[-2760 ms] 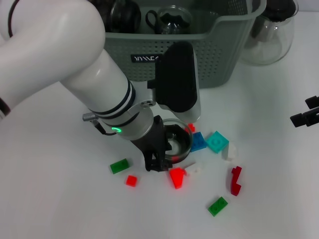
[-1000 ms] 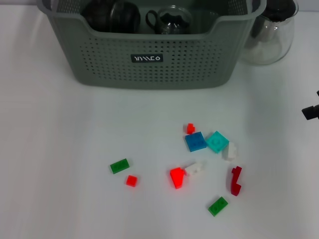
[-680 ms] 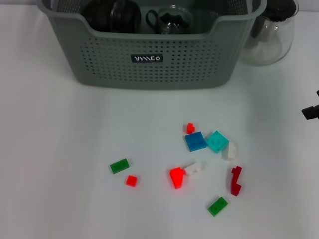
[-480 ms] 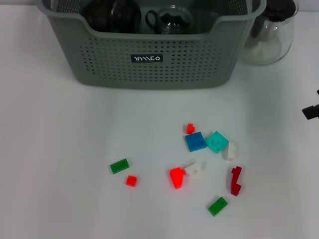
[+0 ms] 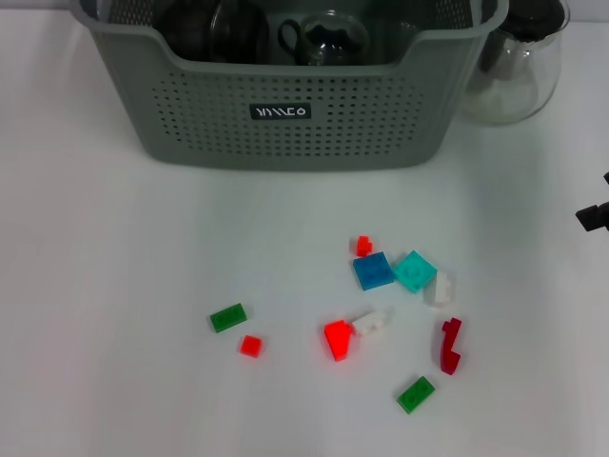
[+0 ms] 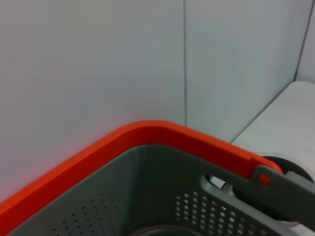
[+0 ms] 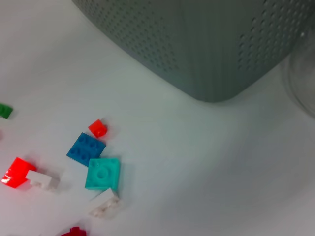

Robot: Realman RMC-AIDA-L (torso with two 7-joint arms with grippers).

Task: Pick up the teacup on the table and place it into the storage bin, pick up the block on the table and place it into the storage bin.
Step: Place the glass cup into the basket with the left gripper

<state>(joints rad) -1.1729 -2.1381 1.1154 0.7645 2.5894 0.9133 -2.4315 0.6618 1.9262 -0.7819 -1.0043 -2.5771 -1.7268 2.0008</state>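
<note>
The grey-green storage bin [image 5: 285, 105] stands at the back of the table, also close up in the right wrist view [image 7: 206, 44] and left wrist view [image 6: 147, 196]. A glass teacup [image 5: 328, 38] and a dark vessel [image 5: 224, 29] sit inside it. No teacup stands on the table. Several blocks lie in front: blue [image 5: 374, 270], teal [image 5: 415, 270], bright red [image 5: 337, 339], dark red [image 5: 450, 345] and green [image 5: 227, 317]. The right wrist view shows the blue [image 7: 86, 149] and teal [image 7: 103, 173] ones. My right gripper [image 5: 595, 214] is at the right edge. My left gripper is out of view.
A clear glass pot with a dark lid [image 5: 519, 57] stands right of the bin. An orange rim [image 6: 147, 137] and a pale wall fill the left wrist view. Small white blocks [image 5: 439, 288] lie among the coloured ones.
My left arm, which was open around a glass cup on the table 2.8 s ago, has left the head view and the cup is gone from the table. Nothing on the table moved in the last second.
</note>
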